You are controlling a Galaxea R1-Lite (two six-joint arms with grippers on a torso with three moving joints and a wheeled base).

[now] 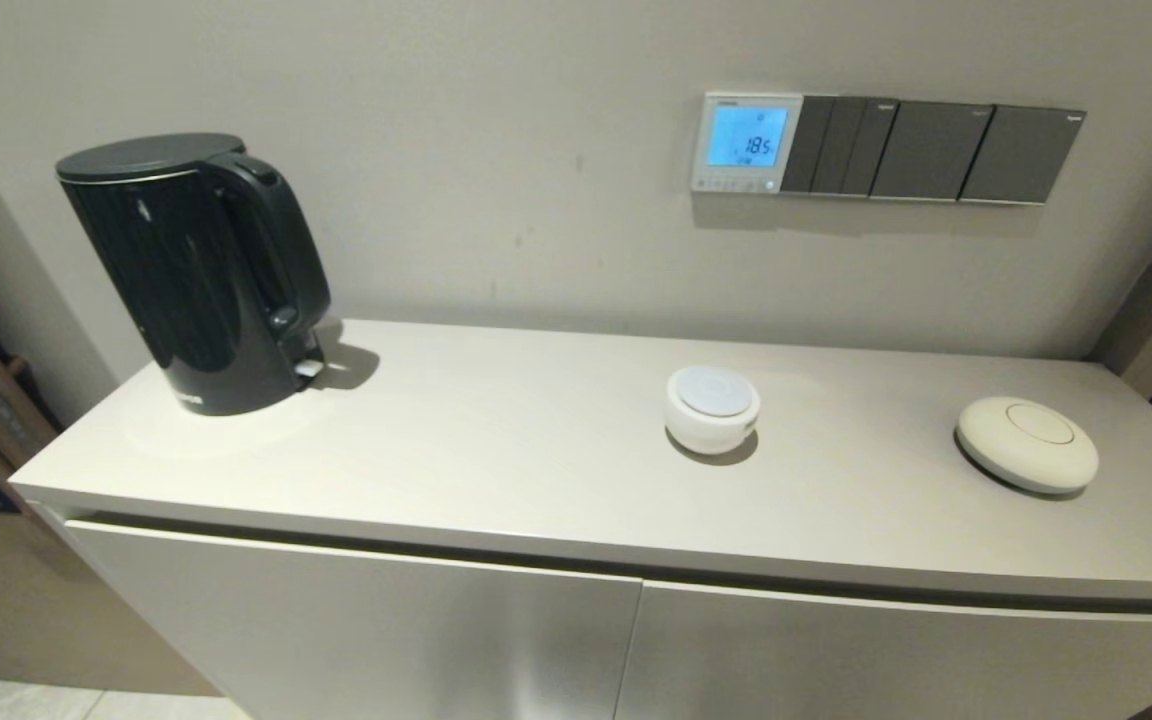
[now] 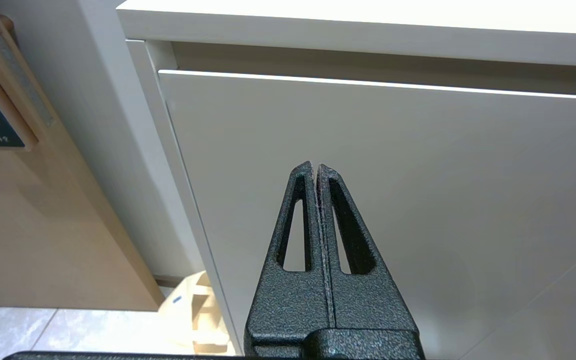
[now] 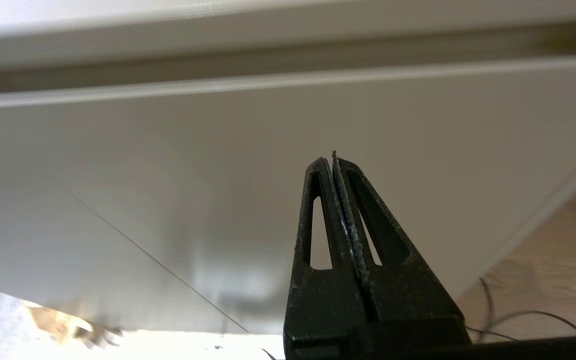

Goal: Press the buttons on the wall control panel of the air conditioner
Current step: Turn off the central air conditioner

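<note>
The worktop (image 1: 496, 470) is the landmark: a long pale slab over a cabinet whose two flat doors (image 1: 356, 640) hang below its front edge. On the wall behind the worktop, above its right half, a row of dark grey switch plates (image 1: 936, 150) runs sideways. The panel (image 1: 746, 143) sits touching the left end of that row, a small white-framed square whose screen glows blue with digits. Along the panel's lower edge, under the screen, runs the row of tiny pale buttons (image 1: 736, 184); nothing touches them.

On the worktop's left end stands a black kettle (image 1: 191, 270), upright on its base, handle facing right. Near the right end lies a flat cream disc (image 1: 1026, 443). Between kettle and disc, below the panel, sits a small round white puck (image 1: 713, 408) with a pale grey top.

Both arms hang below the worktop, in front of the doors and outside the head view. The left gripper (image 2: 316, 167) points up at the left door near the cabinet's left edge, jaws clenched on nothing. The right gripper (image 3: 330, 160) faces the right door, jaws likewise pressed together and empty.
</note>
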